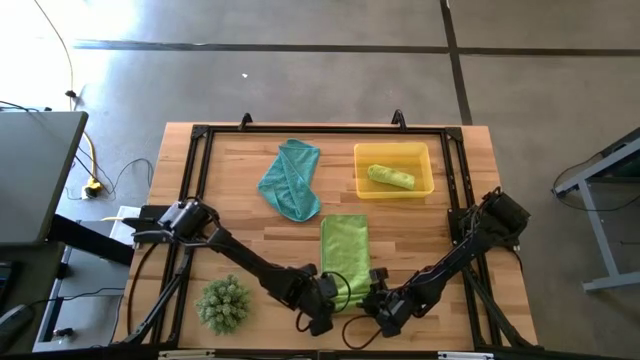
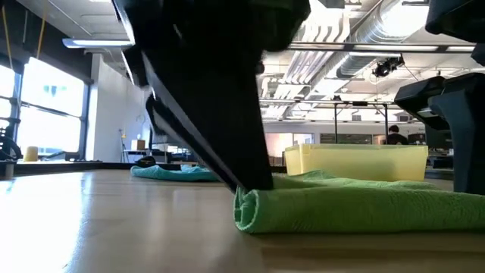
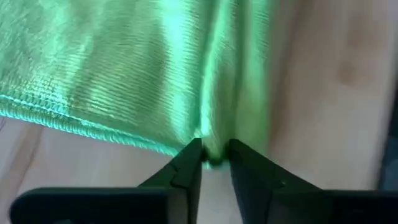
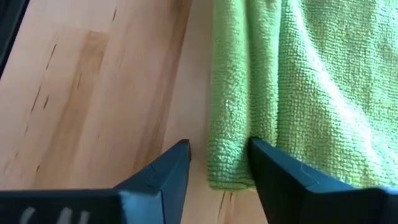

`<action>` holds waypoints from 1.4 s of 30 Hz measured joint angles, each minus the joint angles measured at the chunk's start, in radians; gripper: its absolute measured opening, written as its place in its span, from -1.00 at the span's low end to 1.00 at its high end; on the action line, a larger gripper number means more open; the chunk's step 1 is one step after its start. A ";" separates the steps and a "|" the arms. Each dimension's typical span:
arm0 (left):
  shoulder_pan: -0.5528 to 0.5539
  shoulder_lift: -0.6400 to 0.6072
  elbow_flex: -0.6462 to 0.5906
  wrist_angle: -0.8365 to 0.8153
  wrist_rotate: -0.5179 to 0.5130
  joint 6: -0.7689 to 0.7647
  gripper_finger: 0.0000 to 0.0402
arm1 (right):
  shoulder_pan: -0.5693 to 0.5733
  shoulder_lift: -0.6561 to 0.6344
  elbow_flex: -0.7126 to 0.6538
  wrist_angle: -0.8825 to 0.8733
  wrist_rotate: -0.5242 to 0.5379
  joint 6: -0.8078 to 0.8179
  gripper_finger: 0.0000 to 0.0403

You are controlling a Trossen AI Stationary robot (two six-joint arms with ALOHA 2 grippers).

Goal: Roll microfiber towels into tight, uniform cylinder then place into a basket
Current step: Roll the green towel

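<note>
A lime-green towel (image 1: 345, 255) lies as a flat folded strip on the wooden table, its near end between my two grippers. My left gripper (image 3: 216, 155) is at the towel's near left corner, shut on a pucker of cloth. My right gripper (image 4: 217, 158) is open at the near right corner. Its fingers stand on either side of the folded near edge (image 4: 231, 155). A rolled green towel (image 1: 390, 177) lies in the yellow basket (image 1: 362, 168) at the far right. A teal towel (image 1: 292, 178) lies crumpled left of the basket. My left gripper pinches a small pucker at the towel's near hemmed edge (image 3: 214, 148) between its two fingertips, slanting down from the table's near left side. A ridge of cloth runs away from the fingers. The towel's fold (image 2: 246, 208) rests on the table.
A spiky green ball-shaped plant (image 1: 222, 303) sits near the front left, close to my left arm. A black frame (image 1: 195, 160) runs round the tabletop. Bare wood (image 1: 240, 235) lies between the teal towel and the plant.
</note>
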 joint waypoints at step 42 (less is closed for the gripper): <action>-0.079 0.071 0.008 0.064 -0.263 0.485 -0.21 | -0.063 -0.036 -0.006 0.073 -0.171 0.262 -0.99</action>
